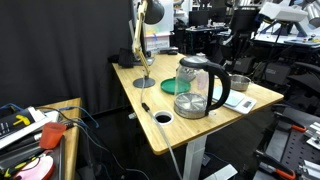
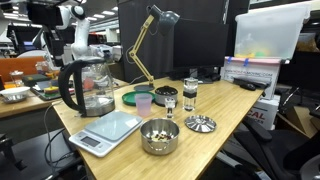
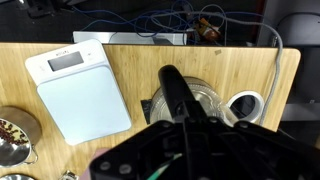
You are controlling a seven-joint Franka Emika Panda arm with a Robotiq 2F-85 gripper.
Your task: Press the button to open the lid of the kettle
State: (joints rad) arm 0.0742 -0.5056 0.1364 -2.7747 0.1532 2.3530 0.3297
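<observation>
The kettle [image 1: 194, 88] is a clear glass jug with a black handle and stands on the wooden table; it also shows in an exterior view [image 2: 88, 90]. Its lid [image 3: 212, 98], a grey disc with a silvery rim, lies flat on the kettle's top. In the wrist view the black handle [image 3: 176, 90] runs up from under my gripper [image 3: 186, 128]. The gripper hangs just above the handle end of the kettle [image 2: 60, 55], and its fingers look pressed together with nothing in them. The button itself is hidden by the gripper.
A white scale [image 3: 78, 88] [image 2: 108, 128] lies beside the kettle. Also on the table are a metal bowl [image 2: 158, 136], a flat green plate [image 2: 133, 98], a pink cup [image 2: 144, 104], a jar [image 2: 190, 95] and a desk lamp [image 2: 150, 40]. A cable hole [image 3: 246, 106] sits near the table edge.
</observation>
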